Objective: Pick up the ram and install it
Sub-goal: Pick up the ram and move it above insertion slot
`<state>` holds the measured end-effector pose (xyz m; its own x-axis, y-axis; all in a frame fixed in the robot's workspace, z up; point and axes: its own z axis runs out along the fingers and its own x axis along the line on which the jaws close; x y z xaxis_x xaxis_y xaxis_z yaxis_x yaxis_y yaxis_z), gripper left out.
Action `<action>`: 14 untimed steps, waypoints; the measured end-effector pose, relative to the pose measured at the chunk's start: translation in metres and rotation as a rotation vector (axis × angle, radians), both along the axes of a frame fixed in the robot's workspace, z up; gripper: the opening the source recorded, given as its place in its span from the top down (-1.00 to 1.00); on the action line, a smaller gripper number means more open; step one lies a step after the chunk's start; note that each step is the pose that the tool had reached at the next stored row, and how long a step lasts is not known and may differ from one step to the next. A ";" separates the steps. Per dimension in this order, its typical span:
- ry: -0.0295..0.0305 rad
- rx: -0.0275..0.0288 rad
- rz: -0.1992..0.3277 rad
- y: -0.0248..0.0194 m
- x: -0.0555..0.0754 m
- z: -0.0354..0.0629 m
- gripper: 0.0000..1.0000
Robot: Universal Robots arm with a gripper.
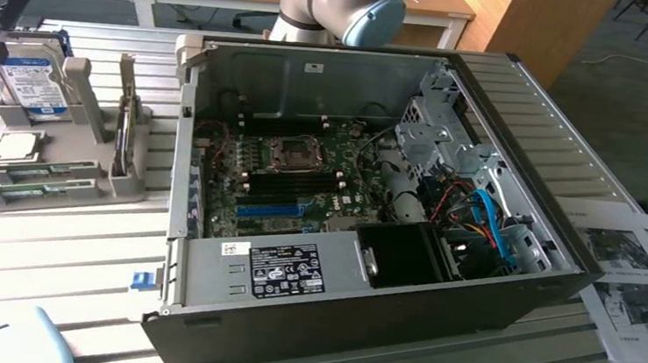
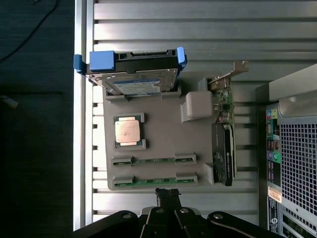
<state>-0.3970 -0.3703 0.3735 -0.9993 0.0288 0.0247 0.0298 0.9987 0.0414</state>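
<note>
Jaws pressed together, empty, hovering near ram [image 2: 153, 181] seated in grey holder [image 2: 163, 134]. Exterior view: holder at nine o'clock from open case [image 1: 346, 333].

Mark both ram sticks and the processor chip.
outer ram stick [image 2: 153, 181], wrist view, middle of green edge.
inner ram stick [image 2: 153, 160], wrist view, middle of green edge.
processor chip [image 2: 128, 131], wrist view, lid centre.

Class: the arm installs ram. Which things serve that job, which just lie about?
Job: two thin green ram sticks, green motherboard, black gripper.
Lying about: blue-framed silver hard drive, square silver processor chip, black graphics card, white printed papers.
</note>
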 end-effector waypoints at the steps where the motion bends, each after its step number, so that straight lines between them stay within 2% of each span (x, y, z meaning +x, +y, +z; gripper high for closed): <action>1: 0.0001 0.0001 0.000 0.0000 0.000 -0.0004 0.81; 14: 0.0002 -0.0001 0.000 0.0000 0.000 -0.0072 0.81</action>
